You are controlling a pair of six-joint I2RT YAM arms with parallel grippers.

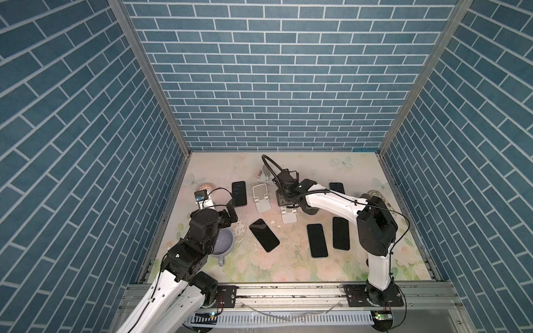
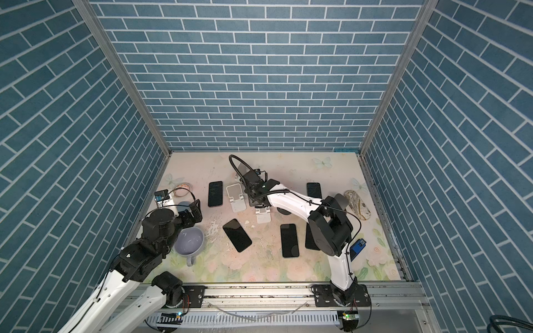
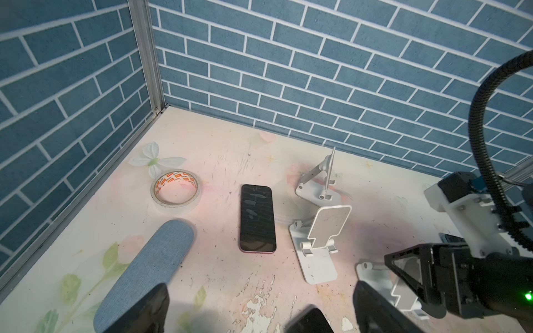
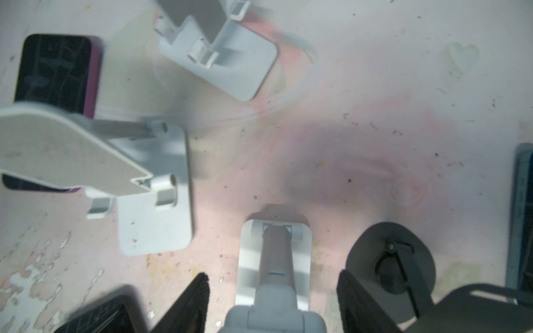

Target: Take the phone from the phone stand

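Note:
Three white phone stands stand mid-table: a far one [image 1: 264, 173], a middle one [image 1: 261, 200] and a near one [image 1: 289, 214]. None shows a phone resting on it. Several black phones lie flat, among them a far left one [image 1: 239, 193] and a slanted one [image 1: 264, 235]. My right gripper [image 1: 285, 201] hangs over the near stand [image 4: 274, 259]. Its jaws are closed on the stand. My left gripper [image 3: 262, 311] stands open at the left, high over the table, with nothing between its fingers.
A lavender mug [image 1: 223, 242] sits by my left arm. A tape roll [image 3: 176, 187] and a blue-grey fabric case [image 3: 144, 274] lie at the far left. A black round base [image 4: 389, 259] is beside my right gripper, and a shell-like piece [image 2: 357, 206] lies at the right.

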